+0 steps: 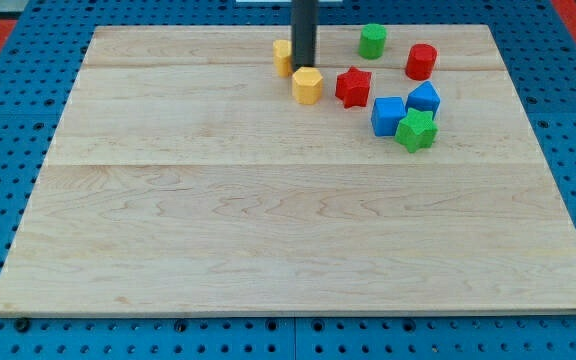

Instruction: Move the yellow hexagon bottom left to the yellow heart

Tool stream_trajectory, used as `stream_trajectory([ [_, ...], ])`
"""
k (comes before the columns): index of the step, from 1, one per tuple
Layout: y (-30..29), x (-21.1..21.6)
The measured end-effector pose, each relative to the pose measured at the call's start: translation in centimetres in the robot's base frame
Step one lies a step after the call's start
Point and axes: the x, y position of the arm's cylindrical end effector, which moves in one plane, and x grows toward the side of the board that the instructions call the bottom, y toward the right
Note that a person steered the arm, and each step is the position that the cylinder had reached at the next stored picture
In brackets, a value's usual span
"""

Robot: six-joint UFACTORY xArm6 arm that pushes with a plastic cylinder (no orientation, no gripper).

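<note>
The yellow hexagon (307, 86) sits near the top middle of the wooden board (268, 230). The yellow heart (282, 56) lies just up and left of it, partly hidden behind my rod. My tip (303, 67) stands between the two yellow blocks, touching or almost touching the hexagon's top edge.
A red star (353, 87) lies right of the hexagon. A blue cube (387, 115), a second blue block (424, 98) and a green star (416, 130) cluster further right. A green block (372, 41) and a red cylinder (421, 61) sit near the top edge.
</note>
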Motion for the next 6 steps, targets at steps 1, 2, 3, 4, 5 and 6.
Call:
stream_trajectory([
  [1, -2.5, 0.5],
  [2, 1.2, 0.5],
  [3, 5.8, 0.9],
  [4, 6.1, 4.6],
  [5, -4.6, 4.2],
  [6, -7.2, 4.2],
])
